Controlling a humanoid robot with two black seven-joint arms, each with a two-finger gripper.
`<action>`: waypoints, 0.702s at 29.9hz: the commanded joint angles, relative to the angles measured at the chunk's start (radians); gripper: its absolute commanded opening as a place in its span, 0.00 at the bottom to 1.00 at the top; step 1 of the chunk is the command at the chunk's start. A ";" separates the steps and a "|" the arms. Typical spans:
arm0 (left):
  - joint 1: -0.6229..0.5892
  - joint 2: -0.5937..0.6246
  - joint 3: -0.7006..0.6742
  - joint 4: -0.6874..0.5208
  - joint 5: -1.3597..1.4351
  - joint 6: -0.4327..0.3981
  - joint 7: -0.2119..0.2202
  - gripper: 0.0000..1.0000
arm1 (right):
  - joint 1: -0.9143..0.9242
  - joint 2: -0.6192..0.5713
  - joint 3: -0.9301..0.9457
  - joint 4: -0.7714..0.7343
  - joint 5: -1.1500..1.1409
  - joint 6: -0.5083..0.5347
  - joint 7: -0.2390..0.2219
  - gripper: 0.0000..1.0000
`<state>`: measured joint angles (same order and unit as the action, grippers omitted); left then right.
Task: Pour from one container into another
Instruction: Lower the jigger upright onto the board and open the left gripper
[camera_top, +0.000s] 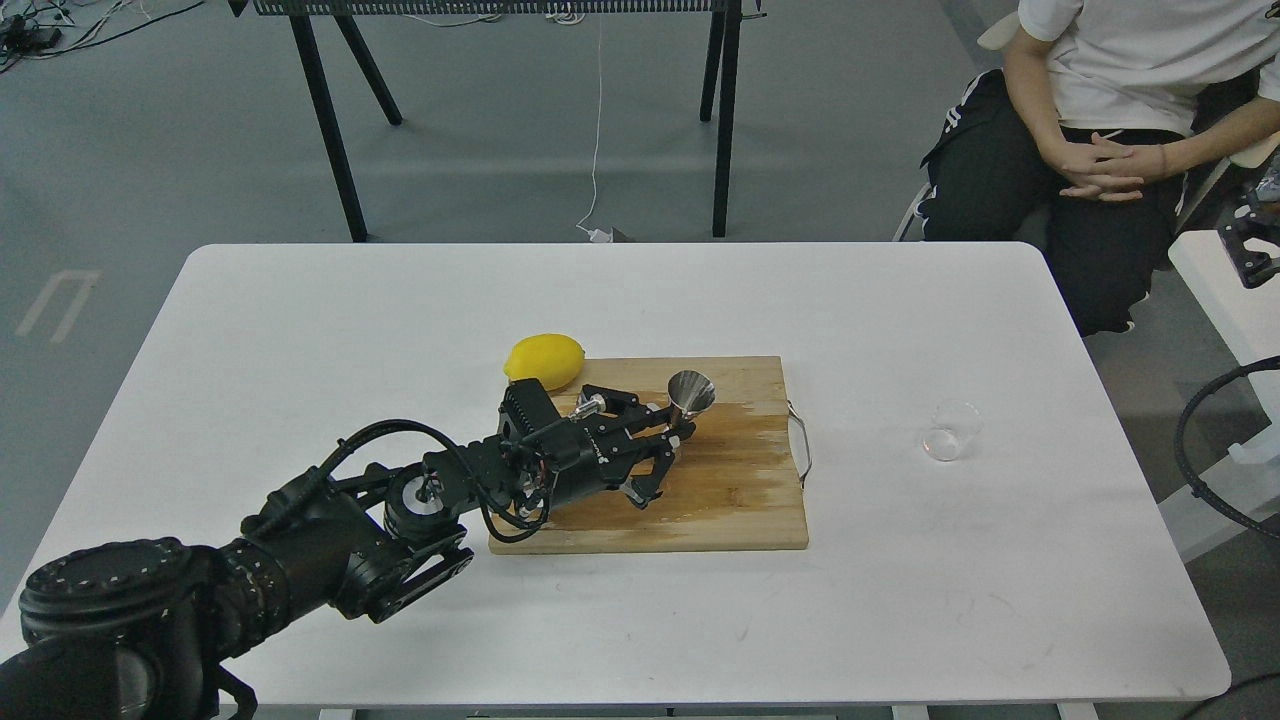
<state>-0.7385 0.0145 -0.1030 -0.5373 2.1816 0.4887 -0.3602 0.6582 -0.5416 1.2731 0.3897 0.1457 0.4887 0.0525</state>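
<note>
The shiny steel jigger (690, 392) stands upright on the wooden cutting board (720, 500), near its back edge. My left gripper (672, 432) reaches in from the left and is shut on the jigger's narrow waist. The clear glass cup (950, 430) stands alone on the white table (900, 300), to the right of the board and well away from the gripper. My right gripper is not in view; only a black cable loop and a black part of the arm show at the right edge.
A yellow lemon (544, 360) lies on the table at the board's back left corner, just behind my left wrist. The board has a metal handle (800, 445) on its right side. A seated person (1110, 120) is beyond the table's far right corner.
</note>
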 joint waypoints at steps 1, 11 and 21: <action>0.001 -0.004 0.000 0.019 0.000 0.000 -0.002 0.21 | 0.000 -0.009 0.000 0.001 0.000 0.000 0.000 1.00; 0.004 -0.004 0.000 0.020 0.000 0.000 0.000 0.24 | -0.003 -0.009 0.002 0.001 0.002 0.000 0.000 1.00; 0.007 -0.004 0.000 0.028 0.000 0.000 0.000 0.27 | -0.003 -0.009 0.000 0.001 0.002 0.000 0.000 1.00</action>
<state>-0.7318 0.0108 -0.1027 -0.5104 2.1816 0.4887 -0.3606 0.6551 -0.5506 1.2735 0.3913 0.1473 0.4887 0.0521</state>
